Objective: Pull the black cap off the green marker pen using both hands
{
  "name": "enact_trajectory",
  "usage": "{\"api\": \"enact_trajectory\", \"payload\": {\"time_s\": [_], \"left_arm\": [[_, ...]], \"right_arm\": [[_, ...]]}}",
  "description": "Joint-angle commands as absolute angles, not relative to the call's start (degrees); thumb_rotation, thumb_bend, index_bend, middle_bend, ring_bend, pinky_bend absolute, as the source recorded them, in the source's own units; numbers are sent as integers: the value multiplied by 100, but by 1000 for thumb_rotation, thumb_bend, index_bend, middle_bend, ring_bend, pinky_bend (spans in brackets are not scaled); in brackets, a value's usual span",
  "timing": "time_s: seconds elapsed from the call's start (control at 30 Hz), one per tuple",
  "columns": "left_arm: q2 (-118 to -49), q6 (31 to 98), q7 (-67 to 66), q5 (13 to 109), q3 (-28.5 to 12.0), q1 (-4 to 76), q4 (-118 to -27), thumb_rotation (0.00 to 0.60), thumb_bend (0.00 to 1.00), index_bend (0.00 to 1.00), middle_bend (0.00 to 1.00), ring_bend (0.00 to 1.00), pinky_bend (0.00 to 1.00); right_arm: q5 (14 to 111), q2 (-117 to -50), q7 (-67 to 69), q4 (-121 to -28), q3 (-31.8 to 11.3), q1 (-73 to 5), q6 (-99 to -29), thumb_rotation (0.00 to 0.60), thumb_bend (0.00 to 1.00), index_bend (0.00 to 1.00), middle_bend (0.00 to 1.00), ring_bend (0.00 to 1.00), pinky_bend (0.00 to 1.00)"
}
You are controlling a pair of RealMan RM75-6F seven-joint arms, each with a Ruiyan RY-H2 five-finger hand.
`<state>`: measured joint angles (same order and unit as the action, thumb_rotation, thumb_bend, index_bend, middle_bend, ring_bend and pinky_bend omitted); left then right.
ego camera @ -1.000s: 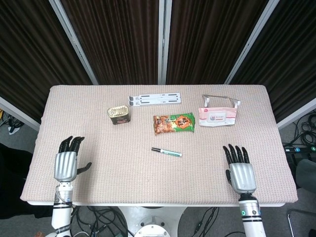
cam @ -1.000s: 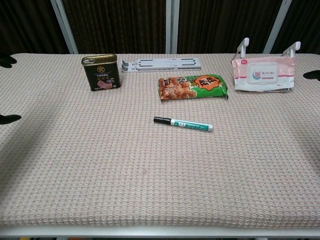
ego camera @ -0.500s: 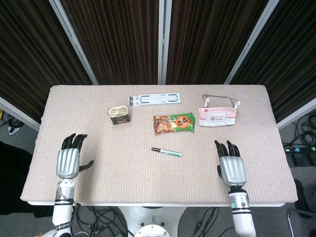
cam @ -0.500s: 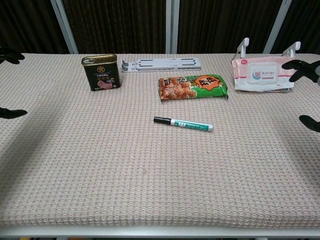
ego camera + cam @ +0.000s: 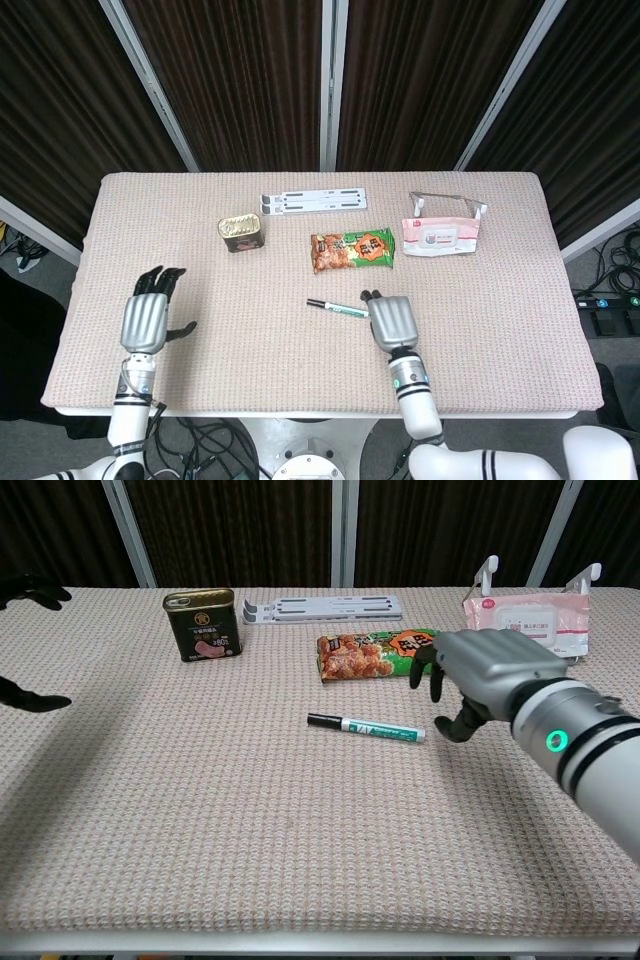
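Your right hand has swept in from the table's right side and now hovers just beside the tail end of the green marker pen, fingers apart and curled downward, holding nothing. In the chest view that hand sits just right of the pen's white-and-green barrel, not yet touching it as far as you can tell. Your left hand has barely shifted, well apart at the left edge, fingers spread and empty.

The pen lies flat on the woven tablecloth, below the snack packet, its black cap pointing to your left. Expect it to be light, stiff and smooth, and round enough to roll away under a nudge. Pinch the barrel near its tail with the right hand, lift, then bring the left in to take the cap end. Grip firmly; the cap probably needs a straight pull.
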<state>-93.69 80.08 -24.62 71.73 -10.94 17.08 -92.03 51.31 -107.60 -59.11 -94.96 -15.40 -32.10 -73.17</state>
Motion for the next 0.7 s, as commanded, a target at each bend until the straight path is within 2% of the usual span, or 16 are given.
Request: {"api": "enact_trajectory", "payload": {"time_s": [0.03, 0.37, 0.7], "left_arm": [[-9312, 7958, -2424, 7120, -1100, 1716, -9242, 600, 0, 171, 176, 94, 146], [-9317, 7784, -2258, 7008, -1070, 1789, -9096, 600, 0, 170, 175, 94, 147], [-9326, 7609, -2186, 6894, -1076, 1894, -8992, 600, 0, 171, 176, 94, 148]], "right_arm": [[4826, -11400, -6113, -8866, -1705, -3579, -7405, 600, 306, 394, 425, 720, 813], [4605, -12022, -6160, -8171, -1974, -3977, -7613, 600, 305, 395, 422, 723, 814], [4333, -12221, -6119, -7807, -2049, -4012, -7713, 600, 305, 395, 423, 727, 814]]}}
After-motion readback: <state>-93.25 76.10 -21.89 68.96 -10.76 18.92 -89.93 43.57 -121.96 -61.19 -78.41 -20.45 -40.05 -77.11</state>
